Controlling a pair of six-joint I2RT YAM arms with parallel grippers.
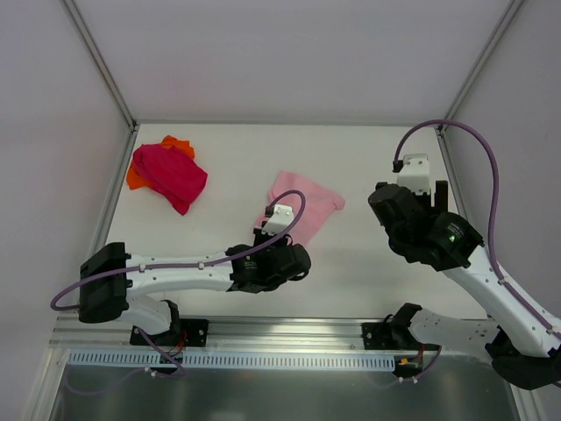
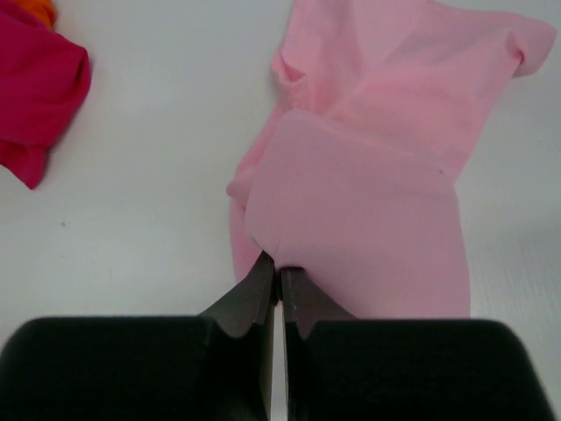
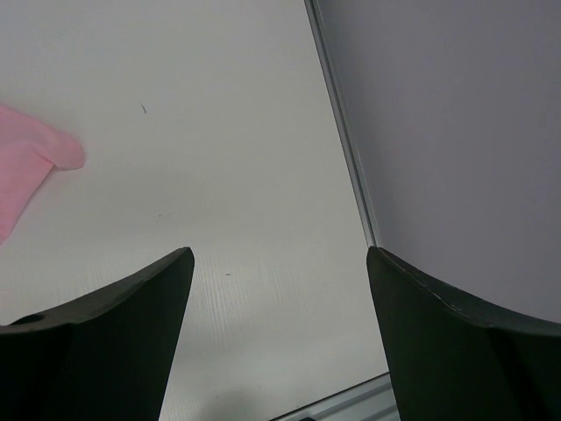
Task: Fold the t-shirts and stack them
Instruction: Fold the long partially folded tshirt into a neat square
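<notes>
Open lane on the worktop (image 1: 237, 158) between magenta t-shirt (image 1: 171, 175) and light pink t-shirt (image 1: 307, 200). The strip along the rear wall (image 1: 298, 61) is free too. Magenta t-shirt, with orange t-shirt (image 1: 178, 143) showing at its edges, sits in the far-left corner near the left wall (image 1: 53, 158), so entry is tight from that side. Left arm (image 1: 184, 272) lies across the near-left worktop, left pincer (image 2: 277, 267) clamped on the light pink t-shirt's near edge, blocking a front approach. The gap between that shirt and right arm (image 1: 421, 232) is passable. Right pincer (image 3: 279, 254) jaws are wide over bare worktop, right wall (image 3: 456, 132) just beside. Purple cable (image 1: 449, 123) loops over the right arm.
</notes>
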